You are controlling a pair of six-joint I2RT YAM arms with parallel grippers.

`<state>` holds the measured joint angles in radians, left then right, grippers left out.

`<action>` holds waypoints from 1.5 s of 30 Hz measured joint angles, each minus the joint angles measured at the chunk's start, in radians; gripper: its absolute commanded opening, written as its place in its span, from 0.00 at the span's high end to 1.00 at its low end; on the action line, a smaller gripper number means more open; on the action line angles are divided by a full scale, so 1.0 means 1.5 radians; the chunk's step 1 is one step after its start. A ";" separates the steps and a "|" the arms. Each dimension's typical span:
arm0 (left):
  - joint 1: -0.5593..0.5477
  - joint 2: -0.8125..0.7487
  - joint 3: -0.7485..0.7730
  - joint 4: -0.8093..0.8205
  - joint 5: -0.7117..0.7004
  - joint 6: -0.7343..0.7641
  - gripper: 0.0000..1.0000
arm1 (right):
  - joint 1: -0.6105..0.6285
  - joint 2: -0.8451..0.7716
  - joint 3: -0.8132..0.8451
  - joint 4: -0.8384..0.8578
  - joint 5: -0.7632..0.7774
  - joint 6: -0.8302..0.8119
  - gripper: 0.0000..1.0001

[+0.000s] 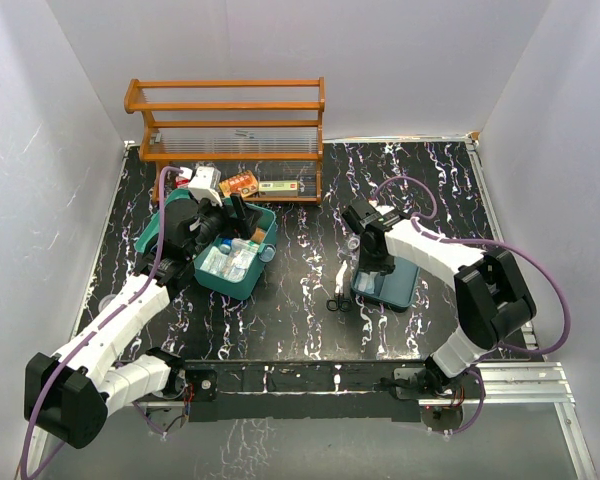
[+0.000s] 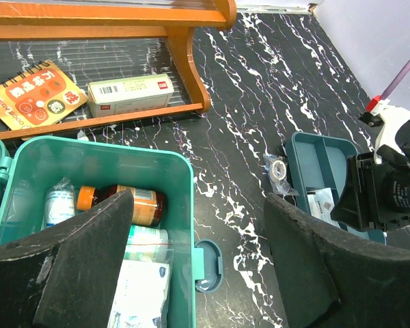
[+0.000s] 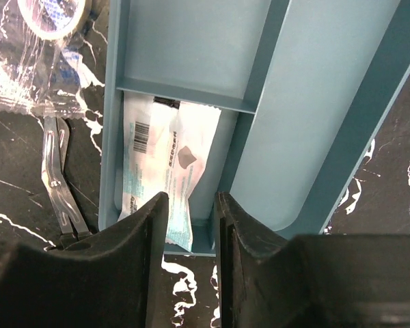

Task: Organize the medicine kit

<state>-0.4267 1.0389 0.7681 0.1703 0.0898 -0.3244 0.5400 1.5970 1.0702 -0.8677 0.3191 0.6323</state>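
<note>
Right gripper [image 3: 191,205]: jaws slightly parted, directly over a white packet [image 3: 165,164] lying in a narrow compartment of the tray [image 3: 307,123], right of worktop centre. Left gripper [image 2: 198,205]: jaws spread wide above the open green box [image 2: 96,145], toward the worktop's left rear. Worktop [image 2: 260,82]: black, white-veined. White walls [image 1: 40,150] enclose three sides.

One each of teal box [image 2: 102,162], insert tray [image 3: 307,102], wooden rack [image 1: 225,105], brown bottle [image 2: 147,205], tape roll [image 2: 279,169], spiral booklet [image 2: 34,96]
</note>
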 measured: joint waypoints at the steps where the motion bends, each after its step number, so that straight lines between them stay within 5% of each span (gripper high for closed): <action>1: 0.000 0.000 0.000 0.000 0.000 0.000 0.24 | -0.001 -0.002 0.001 0.000 0.005 0.002 0.71; 8: 0.000 0.000 0.000 -0.001 0.000 0.001 0.24 | -0.002 0.000 0.001 0.006 0.012 0.004 0.89; 15: 0.000 0.000 0.000 -0.007 0.000 0.002 0.24 | -0.002 0.007 0.000 0.033 -0.006 0.001 0.94; 22: 0.000 0.000 0.000 -0.009 0.000 0.002 0.24 | -0.002 0.025 -0.023 0.073 -0.020 0.007 0.78; 37: 0.000 0.002 0.000 -0.010 0.000 0.005 0.24 | -0.003 0.035 -0.053 0.085 -0.024 0.034 0.73; 41: 0.000 0.003 0.000 -0.010 0.000 0.007 0.24 | -0.003 0.011 -0.047 0.078 -0.015 0.041 0.56; 45: 0.000 0.003 0.000 -0.010 0.000 0.007 0.24 | -0.003 -0.032 -0.031 0.075 0.000 0.038 0.54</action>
<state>-0.4267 1.0435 0.7685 0.1547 0.0898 -0.3141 0.5358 1.5494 1.0233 -0.7547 0.3195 0.6888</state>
